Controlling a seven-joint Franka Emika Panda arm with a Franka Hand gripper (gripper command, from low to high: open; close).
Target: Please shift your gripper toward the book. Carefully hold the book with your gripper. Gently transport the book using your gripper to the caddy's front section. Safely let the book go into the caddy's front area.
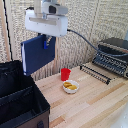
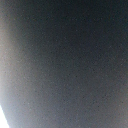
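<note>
Book [image 1: 38, 54] navy, no legible text, in hand [image 1: 46, 42], above caddy [image 1: 20, 95]

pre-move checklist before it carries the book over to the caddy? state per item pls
1. Book held by the gripper: ok, it hangs in the air from its top edge.
2. Book off the table: ok, well above it.
3. Book level: ok, it hangs roughly straight.
4. Caddy open on top: ok, compartments and divider show.
5. Book over the caddy: cannot tell, depth unclear from one exterior view.
6. Wrist view usable: not ok, filled by a dark blurred surface.
7. Red cup and bowl out of the path: ok, both toward the exterior view's right of the caddy.
</note>
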